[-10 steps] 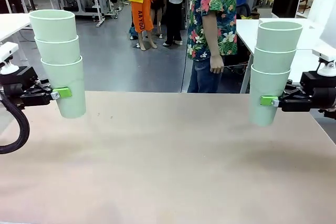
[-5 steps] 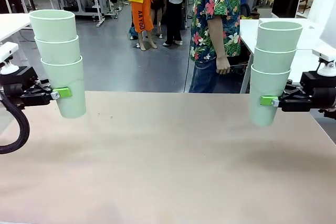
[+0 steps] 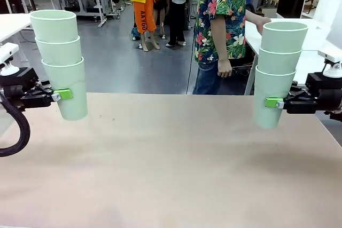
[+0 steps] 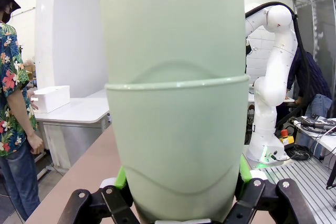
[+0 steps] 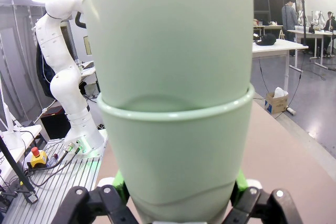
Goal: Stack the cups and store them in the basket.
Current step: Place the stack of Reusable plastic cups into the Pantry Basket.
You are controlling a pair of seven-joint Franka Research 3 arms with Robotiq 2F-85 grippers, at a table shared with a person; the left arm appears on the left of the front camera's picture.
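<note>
The table (image 3: 171,174) is seen as a wide bare tan surface. Its far edge runs straight across in the front view and its right edge slants off at the lower right. The whole middle, between the two arms, is left open.

A person (image 3: 222,20) in a floral shirt is seen standing just beyond the far edge, right of centre. One hand (image 3: 225,68) hangs at the hip. The other arm is stretched towards a side table (image 4: 79,109), where a white box (image 4: 50,98) is set.

The left stack of cups (image 3: 60,62) is held near the far left corner and the right stack of cups (image 3: 279,73) near the far right corner, well apart. Both appear lifted off the surface, with their bases well above it. Each stack is made of three pale mint-green cups. They are nested upright with the rims up, each rim wider than the body below it. The plastic is matte and plain, and no handles are seen.

The left gripper (image 3: 69,95) is clamped on the lowest cup of its stack, low on the wall, with green pads pressed to either side. The right gripper (image 3: 271,103) is clamped the same way on the lowest cup of its stack. Both grippers are held level, reaching in from the sides.
</note>
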